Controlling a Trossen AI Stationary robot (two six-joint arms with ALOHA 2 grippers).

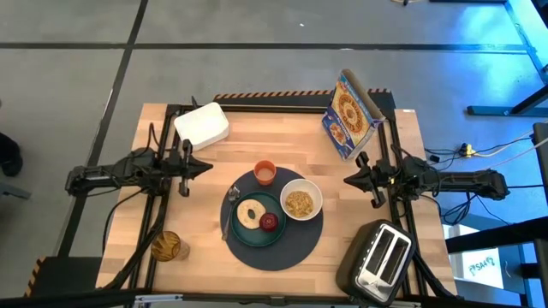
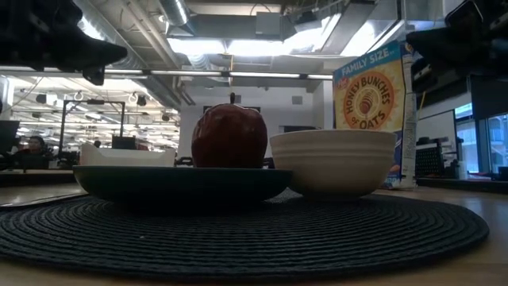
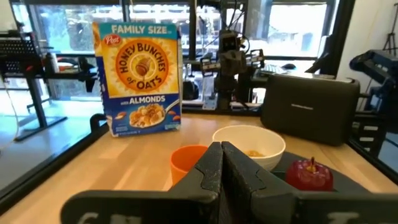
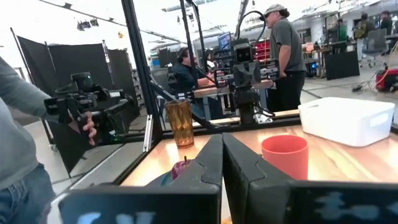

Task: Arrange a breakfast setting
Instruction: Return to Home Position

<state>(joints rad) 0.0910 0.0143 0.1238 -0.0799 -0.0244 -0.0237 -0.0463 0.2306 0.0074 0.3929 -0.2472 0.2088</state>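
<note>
Left gripper [image 1: 205, 167]: we see the fingers pressed together and holding nothing. It hangs off the mat at its 10 o'clock, above the light wooden table [image 1: 205, 274].
Right gripper [image 1: 347, 180]: clenched and empty too, off the mat's 2 o'clock edge.
Setting: on the large round dark-navy woven mat [image 1: 300, 244] sits a teal plate [image 1: 242, 231] at centre-left.
Plate load: a pale ring bagel [image 1: 251, 214], with a small red apple [image 1: 270, 222] touching it at its 4 o'clock.
Bowl: a white ribbed bowl [image 1: 318, 195] of cereal, touching the plate's 2 o'clock side.
Cup: a small orange cup [image 1: 265, 172] at the mat's 12 o'clock rim.
Cutlery: a shiny silver spoon [image 1: 225, 224] at the plate's 9 o'clock.
Progress: we judge the setting done and the arms parking.
Risk 1: the blue cereal box [image 1: 349, 115] stands near the right arm's 12 o'clock, so a wide swing could topple it.
Risk 2: the white plastic tub [image 1: 202, 126] sits near the left gripper, so it could get clipped the same way.
Risk 3: a table jolt could roll the apple off the plate.
</note>
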